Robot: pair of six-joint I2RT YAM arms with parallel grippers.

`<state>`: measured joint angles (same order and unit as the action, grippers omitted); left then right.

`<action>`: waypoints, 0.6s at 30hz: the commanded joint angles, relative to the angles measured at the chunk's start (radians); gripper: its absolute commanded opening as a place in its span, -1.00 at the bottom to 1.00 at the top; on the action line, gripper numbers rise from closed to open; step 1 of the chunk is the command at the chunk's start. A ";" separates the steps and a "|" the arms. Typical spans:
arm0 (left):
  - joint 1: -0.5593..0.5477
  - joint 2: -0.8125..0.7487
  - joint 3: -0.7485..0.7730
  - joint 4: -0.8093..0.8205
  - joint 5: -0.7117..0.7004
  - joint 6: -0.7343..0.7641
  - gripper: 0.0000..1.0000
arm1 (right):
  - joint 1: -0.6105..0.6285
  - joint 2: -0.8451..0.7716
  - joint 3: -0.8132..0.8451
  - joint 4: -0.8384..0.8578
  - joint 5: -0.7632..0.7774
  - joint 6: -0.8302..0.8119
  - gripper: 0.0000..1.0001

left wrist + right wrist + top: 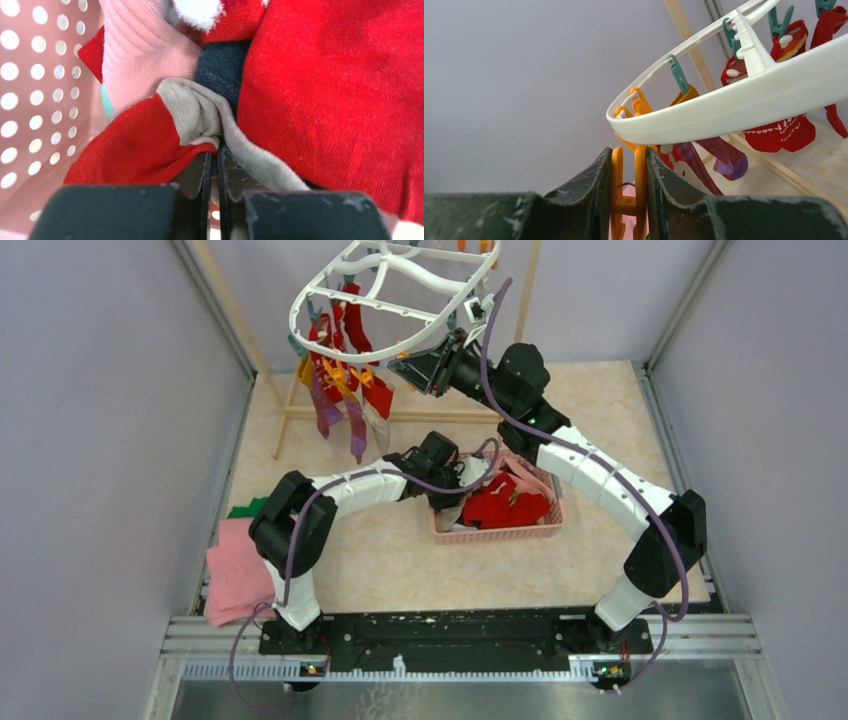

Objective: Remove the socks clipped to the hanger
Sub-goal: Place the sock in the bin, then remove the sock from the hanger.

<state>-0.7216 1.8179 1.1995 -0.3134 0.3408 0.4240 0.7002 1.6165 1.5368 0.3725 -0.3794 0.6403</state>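
The white oval hanger (300, 325) hangs at the back, with red, purple and yellow socks (340, 380) clipped along its left side. My right gripper (398, 362) reaches up under its near rim. In the right wrist view that gripper (629, 152) is shut on an orange clip (640, 170) just below the hanger (749, 100), with clipped socks (781, 135) beyond. My left gripper (468, 500) is down in the pink basket (495, 535). Its tips (218, 150) pinch the grey cuff of a red sock (135, 150) lying among red, pink and dark socks.
A wooden pole frame (290, 410) stands behind the hanger. Folded pink cloth (235, 575) and green cloth (245, 508) lie at the table's left edge. The basket's perforated wall (30, 100) is close on the left of my left gripper. Metal rails and purple walls enclose the table.
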 commanded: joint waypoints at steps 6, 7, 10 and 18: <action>-0.022 -0.030 0.014 -0.076 -0.080 0.032 0.81 | 0.005 -0.054 0.008 -0.002 -0.003 -0.008 -1.00; -0.022 -0.064 0.022 -0.093 -0.055 0.035 0.96 | 0.004 -0.054 0.011 -0.005 -0.003 -0.010 -1.00; -0.022 -0.167 0.066 -0.214 0.061 0.064 0.98 | 0.002 -0.053 0.014 -0.006 -0.003 -0.011 -1.00; -0.022 -0.329 0.143 -0.622 0.304 0.263 0.98 | -0.012 -0.092 -0.036 0.012 0.000 -0.011 -1.00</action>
<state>-0.7403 1.5845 1.3014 -0.6910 0.4923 0.5587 0.6971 1.6039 1.5185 0.3531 -0.3637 0.6365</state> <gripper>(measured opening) 0.987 0.257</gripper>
